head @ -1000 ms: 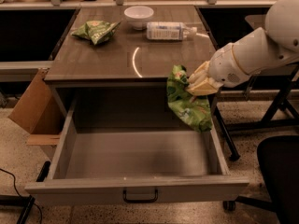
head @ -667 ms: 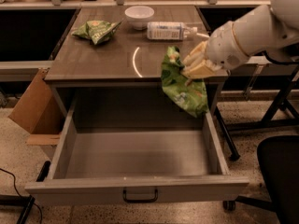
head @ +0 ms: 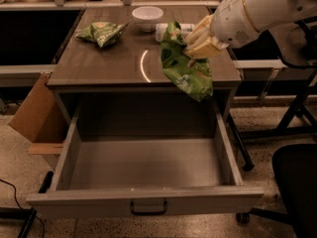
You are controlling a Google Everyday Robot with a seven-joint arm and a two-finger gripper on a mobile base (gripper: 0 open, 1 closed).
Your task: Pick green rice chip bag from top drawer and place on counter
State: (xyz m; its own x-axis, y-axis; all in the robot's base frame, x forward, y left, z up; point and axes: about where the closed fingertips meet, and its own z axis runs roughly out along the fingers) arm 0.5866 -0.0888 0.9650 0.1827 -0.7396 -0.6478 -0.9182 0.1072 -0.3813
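1. The gripper [head: 195, 46] is over the right side of the counter [head: 99, 63], pinching the top of the green rice chip bag [head: 187, 73].
2. The bag hangs in the air above the counter's front right edge.
3. The top drawer [head: 143, 202] stands open under the counter.

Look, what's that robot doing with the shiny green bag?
The robot's gripper is pinching the green rice chip bag and holding it up in the air, above the right side of the counter. The bag hangs down and is not yet set down. Below, the top drawer stands pulled open. Farther back on the counter sit a smaller green bag and a white bowl.
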